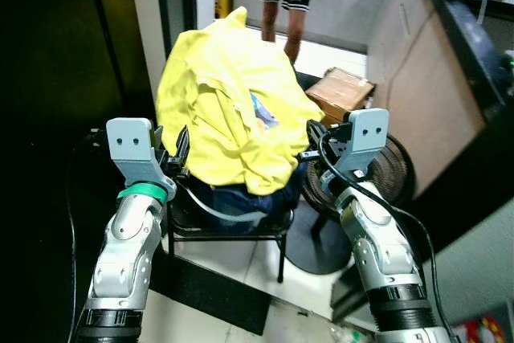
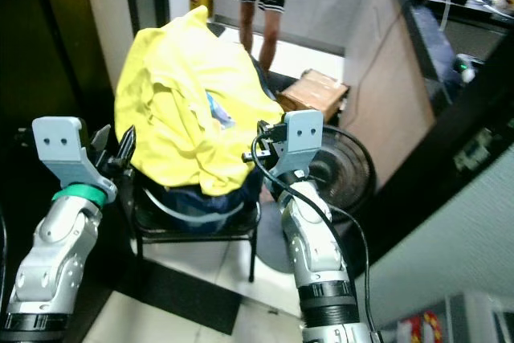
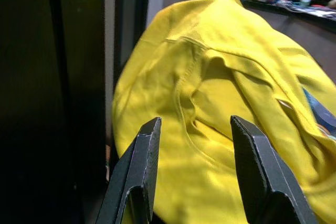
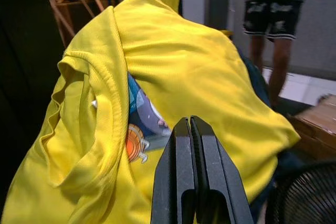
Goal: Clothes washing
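A yellow T-shirt (image 1: 225, 102) with a coloured print (image 4: 139, 129) lies heaped over dark clothes on a black chair (image 1: 233, 226). My left gripper (image 1: 178, 154) is at the shirt's left edge, fingers (image 3: 140, 166) open with yellow cloth ahead of them and nothing between them. My right gripper (image 1: 315, 144) is at the shirt's right side, its fingers (image 4: 191, 166) shut together and empty, pointing at the cloth.
A person's legs in black shorts (image 1: 285, 2) stand behind the chair. A cardboard box (image 1: 341, 94) and a floor fan (image 1: 389, 170) are on the right. A dark wall (image 1: 64, 78) is on the left, a counter (image 1: 474, 14) far right.
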Robot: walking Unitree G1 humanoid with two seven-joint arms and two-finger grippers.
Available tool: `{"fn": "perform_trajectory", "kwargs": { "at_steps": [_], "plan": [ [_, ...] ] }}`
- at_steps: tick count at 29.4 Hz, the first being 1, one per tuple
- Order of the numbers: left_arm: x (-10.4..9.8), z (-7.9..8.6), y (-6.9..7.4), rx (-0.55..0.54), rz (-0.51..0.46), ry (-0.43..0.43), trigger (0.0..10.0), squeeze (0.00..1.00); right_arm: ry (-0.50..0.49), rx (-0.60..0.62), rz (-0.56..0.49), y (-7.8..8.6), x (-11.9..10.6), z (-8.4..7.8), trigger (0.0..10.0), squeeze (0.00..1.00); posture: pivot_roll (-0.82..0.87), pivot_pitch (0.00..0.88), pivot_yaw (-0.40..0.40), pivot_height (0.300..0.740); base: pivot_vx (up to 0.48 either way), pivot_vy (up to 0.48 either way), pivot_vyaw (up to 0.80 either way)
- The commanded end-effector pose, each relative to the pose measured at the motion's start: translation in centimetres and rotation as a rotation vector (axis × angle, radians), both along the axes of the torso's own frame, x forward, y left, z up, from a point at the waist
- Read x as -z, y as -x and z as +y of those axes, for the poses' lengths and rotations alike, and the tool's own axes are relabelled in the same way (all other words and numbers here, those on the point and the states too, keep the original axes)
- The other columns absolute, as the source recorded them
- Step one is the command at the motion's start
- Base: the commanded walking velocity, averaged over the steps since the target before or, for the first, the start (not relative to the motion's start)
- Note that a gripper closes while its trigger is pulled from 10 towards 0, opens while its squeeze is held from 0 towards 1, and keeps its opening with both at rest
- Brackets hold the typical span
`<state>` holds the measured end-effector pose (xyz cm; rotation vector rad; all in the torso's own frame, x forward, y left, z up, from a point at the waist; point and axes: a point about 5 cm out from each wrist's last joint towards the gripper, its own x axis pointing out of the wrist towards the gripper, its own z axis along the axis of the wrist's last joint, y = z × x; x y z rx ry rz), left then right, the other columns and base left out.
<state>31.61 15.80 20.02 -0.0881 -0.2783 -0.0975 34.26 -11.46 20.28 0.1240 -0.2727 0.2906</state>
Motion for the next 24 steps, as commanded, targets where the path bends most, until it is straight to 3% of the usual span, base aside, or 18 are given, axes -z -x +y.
{"fn": "perform_trajectory", "kwargs": {
  "at_steps": [1,16,24],
  "plan": [
    [0.51,-0.46,0.15,0.021,0.020,0.001,10.0,0.00,0.001,0.020,0.012,-0.06,0.27,-0.65,10.0,0.00,0.09,0.046,-0.027,0.740,0.371,0.000,0.00],
    [0.49,-0.41,0.19,0.011,0.018,-0.005,10.0,0.00,0.007,-0.003,-0.007,-0.45,-0.34,-0.41,10.0,0.00,0.09,0.027,-0.035,0.740,0.362,0.000,0.00],
    [0.62,-0.33,0.22,0.008,0.023,-0.005,10.0,0.00,0.004,-0.010,-0.010,-0.57,-0.44,-0.31,10.0,0.00,0.09,0.018,-0.036,0.740,0.215,0.000,0.00]
  ]
}}
